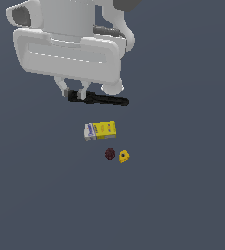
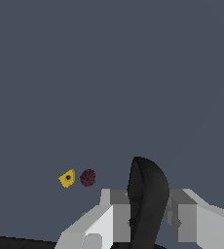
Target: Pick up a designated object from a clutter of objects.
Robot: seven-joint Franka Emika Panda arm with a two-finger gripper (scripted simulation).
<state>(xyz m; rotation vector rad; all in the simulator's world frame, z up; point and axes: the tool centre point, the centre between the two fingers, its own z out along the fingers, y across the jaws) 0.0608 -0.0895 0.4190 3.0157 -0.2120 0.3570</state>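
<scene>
Pincer point(image 1: 74, 92) grips black clamp point(image 1: 104, 99), box point(image 1: 100, 130) near, open floor around.

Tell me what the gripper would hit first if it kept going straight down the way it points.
The black clamp: the gripper already straddles its end, one handle between the fingers in the wrist view. Whether they grip it is unclear.

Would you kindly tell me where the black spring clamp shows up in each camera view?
Exterior view: the black spring clamp lies crosswise just under the arm, its end on that view's left between the pincer fingers.
Wrist view: the clamp stands between the fingers.
Shared landmark: the small yellow chunk.
</scene>
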